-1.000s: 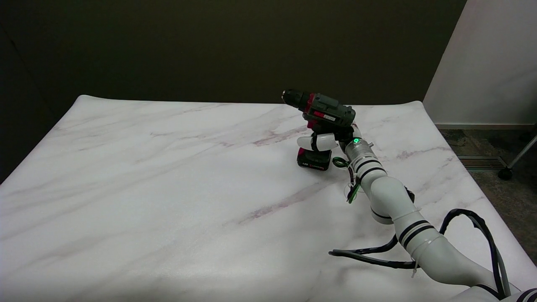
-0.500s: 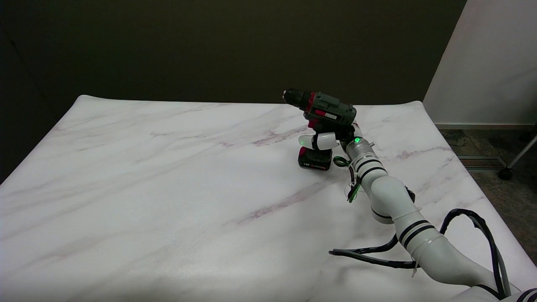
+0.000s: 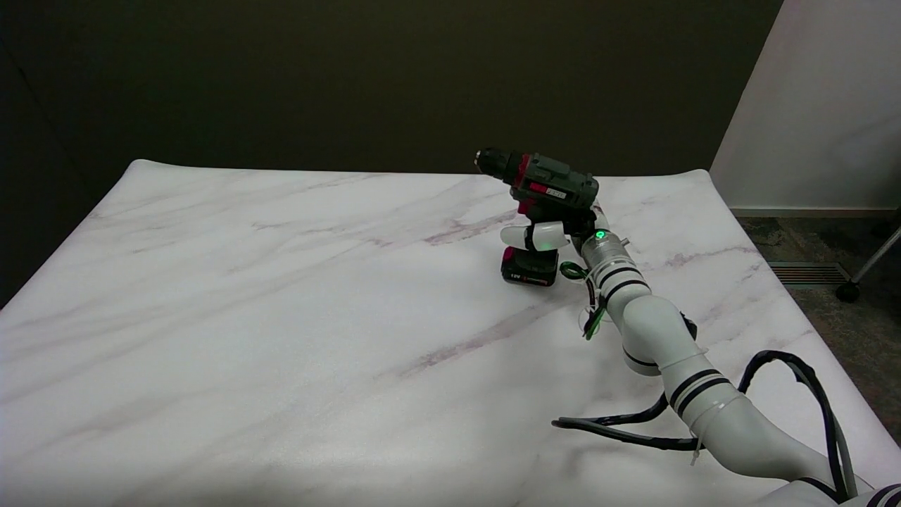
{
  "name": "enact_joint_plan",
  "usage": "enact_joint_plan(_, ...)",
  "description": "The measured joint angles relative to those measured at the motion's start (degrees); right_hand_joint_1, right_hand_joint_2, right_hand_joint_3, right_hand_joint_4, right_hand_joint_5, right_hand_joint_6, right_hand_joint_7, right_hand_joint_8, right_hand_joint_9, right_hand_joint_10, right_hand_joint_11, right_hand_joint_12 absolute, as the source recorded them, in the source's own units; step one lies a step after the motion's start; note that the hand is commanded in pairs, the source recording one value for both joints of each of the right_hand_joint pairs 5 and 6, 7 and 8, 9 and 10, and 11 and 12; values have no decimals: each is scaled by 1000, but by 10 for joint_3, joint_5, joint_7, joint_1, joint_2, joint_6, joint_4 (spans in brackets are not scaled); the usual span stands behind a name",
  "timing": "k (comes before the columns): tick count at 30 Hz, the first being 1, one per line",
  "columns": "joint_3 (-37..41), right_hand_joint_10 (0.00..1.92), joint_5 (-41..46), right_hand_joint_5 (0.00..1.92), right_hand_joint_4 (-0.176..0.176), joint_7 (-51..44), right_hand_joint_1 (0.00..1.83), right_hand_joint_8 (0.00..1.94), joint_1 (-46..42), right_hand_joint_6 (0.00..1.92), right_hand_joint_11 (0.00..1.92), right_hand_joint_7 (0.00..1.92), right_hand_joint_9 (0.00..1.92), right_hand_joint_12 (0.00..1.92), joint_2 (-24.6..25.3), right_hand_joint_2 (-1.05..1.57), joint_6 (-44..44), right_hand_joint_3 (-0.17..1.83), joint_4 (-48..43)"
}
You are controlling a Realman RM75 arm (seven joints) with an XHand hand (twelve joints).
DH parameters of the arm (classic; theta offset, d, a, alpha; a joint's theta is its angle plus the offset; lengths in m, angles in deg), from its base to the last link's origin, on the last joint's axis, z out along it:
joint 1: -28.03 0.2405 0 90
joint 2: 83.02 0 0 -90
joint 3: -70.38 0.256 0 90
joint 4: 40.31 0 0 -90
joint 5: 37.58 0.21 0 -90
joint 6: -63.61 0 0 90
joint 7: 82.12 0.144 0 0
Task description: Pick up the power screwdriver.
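Head view: the power screwdriver (image 3: 547,204) stands a little right of centre on the bench (image 3: 281,317), its grip wrapped by the robot hand (image 3: 545,236). The base looks grounded, though unclear. A loose hold could tip it.

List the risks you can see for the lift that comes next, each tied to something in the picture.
The right hand wraps only the narrow handle of the power screwdriver, between the heavy body above and the battery base resting on the table, so the tool might pivot or slip as it rises. The grip's far side is hidden, so its firmness is uncertain.
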Motion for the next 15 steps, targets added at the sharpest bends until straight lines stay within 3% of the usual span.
enact_joint_plan(1, 0, 1310, 0, 823, 176, 0, 1565, 1580, 0, 823, 1034, 1580, 1310, 1034, 0, 516, 0, 457, 0)
enact_joint_plan(4, 0, 1460, 0, 841, 176, 0, 1528, 1920, 0, 841, 1145, 1920, 1460, 1145, 0, 715, 0, 336, 0)
enact_joint_plan(8, 0, 1581, 0, 806, 176, 0, 1484, 1920, 0, 806, 1231, 1920, 1581, 1231, 0, 912, 2, 245, 0)
enact_joint_plan(10, 1, 1686, 0, 849, 176, 0, 1442, 1920, 0, 849, 1292, 1920, 1686, 1292, 0, 1103, 4, 297, 0)
enact_joint_plan(15, 1, 1746, 0, 890, 176, 0, 1402, 1920, 0, 890, 1419, 1920, 1746, 1419, 0, 1242, 7, 310, 0)
